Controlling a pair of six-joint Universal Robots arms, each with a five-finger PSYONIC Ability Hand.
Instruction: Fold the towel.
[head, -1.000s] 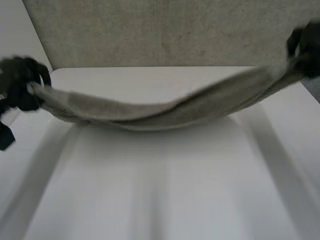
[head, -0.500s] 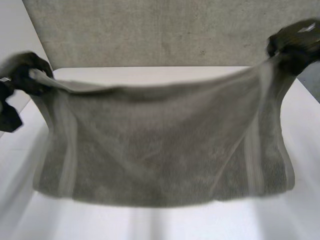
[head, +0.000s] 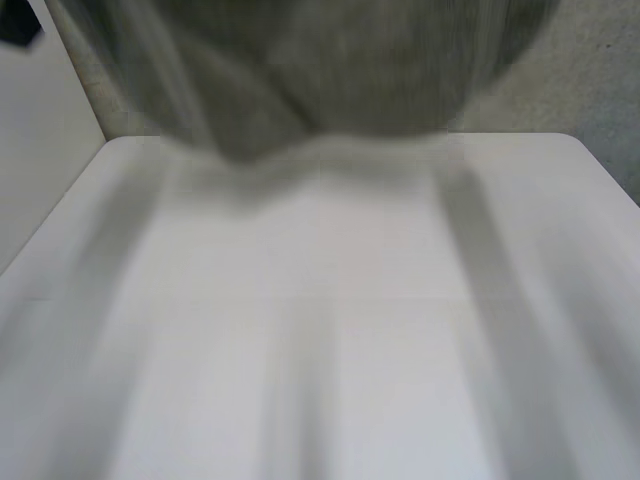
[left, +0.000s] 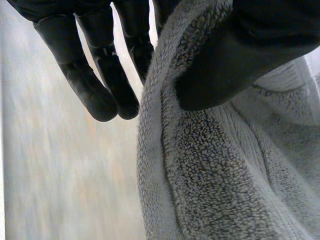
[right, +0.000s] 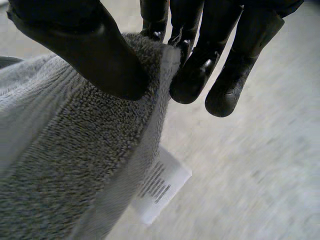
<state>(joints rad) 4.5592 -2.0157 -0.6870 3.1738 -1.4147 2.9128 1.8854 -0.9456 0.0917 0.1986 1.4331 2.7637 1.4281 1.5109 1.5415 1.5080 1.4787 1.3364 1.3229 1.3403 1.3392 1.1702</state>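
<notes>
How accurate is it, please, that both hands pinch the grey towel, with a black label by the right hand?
The label is white, as the right wrist view shows; the left hand and right hand do pinch the towel.

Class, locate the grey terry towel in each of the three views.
Head view: grey terry towel held above the white table's far edge.
Left wrist view: pinched under the black left hand's thumb.
Right wrist view: pinched under the black right hand's thumb.
Shared landmark: the towel's paler woven band.

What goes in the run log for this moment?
left hand: pinching towel edge | right hand: pinching towel edge near label | towel: held up above white table
</notes>
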